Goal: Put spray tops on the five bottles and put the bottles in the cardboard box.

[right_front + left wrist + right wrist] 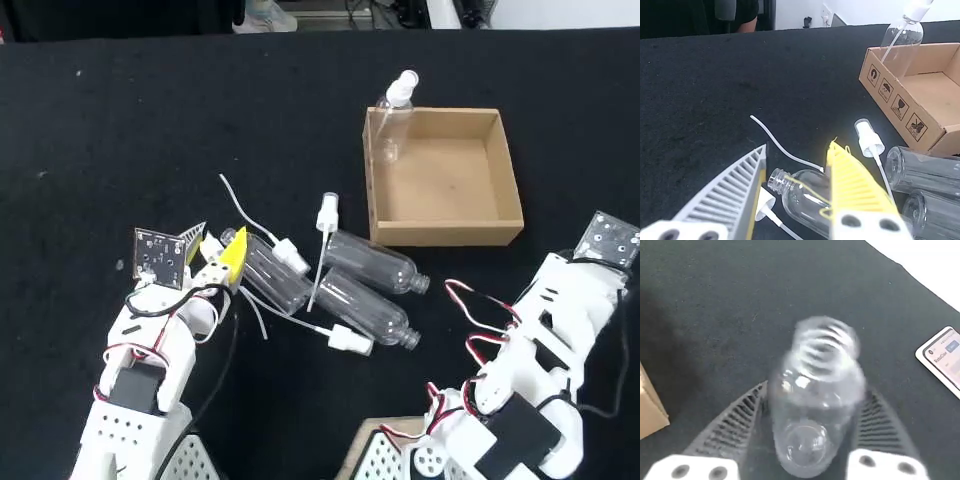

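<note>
Three clear uncapped bottles lie mid-table: one (268, 275) nearest my left gripper (220, 242), two more (375, 262) (365, 310) beside it. Loose white spray tops (327, 214) (291, 256) (350, 340) with thin tubes lie among them. My left gripper (799, 147) is open, its grey and yellow fingers on either side of the near bottle's neck (782, 181) without touching it. A capped bottle (394, 118) leans at the cardboard box's (445, 236) far left corner. My right gripper (812, 405) is closing on a clear uncapped bottle (815, 390), neck pointing up.
The table is black cloth. The right arm (545, 350) stands at the near right, beside the box's front right corner. A phone (945, 360) lies on the cloth beyond the right gripper. Open cloth spreads left of and behind the bottles.
</note>
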